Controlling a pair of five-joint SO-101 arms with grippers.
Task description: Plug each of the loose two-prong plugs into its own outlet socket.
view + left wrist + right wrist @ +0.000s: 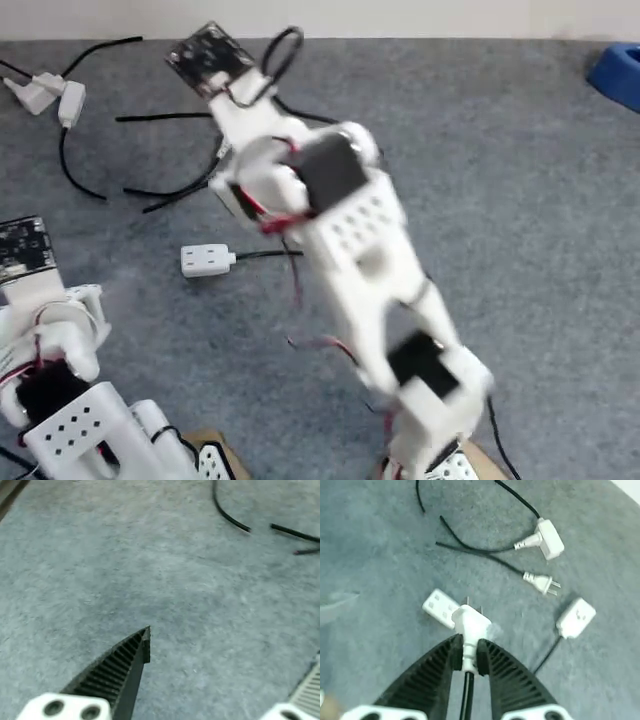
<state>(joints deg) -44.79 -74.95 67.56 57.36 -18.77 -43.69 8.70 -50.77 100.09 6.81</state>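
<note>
My right gripper (467, 655) is shut on a white two-prong plug (470, 622) whose prongs point away from the wrist, with its black cord running back between the fingers. Just beyond the prongs lies a white outlet socket (436, 606), partly hidden by the plug. A loose plug (540, 582), a second socket (576, 614) and a white adapter block (548, 540) lie farther off on the grey carpet. In the high view the right arm (350, 240) stretches over the middle, beside a socket (205, 260). My left gripper (232, 647) hangs open over bare carpet.
Black cords (160, 185) loop across the carpet at the back left, near a white plug (30, 93) and a white block (71, 102). A blue object (618, 72) sits at the back right corner. The left arm (60, 400) stands at the front left.
</note>
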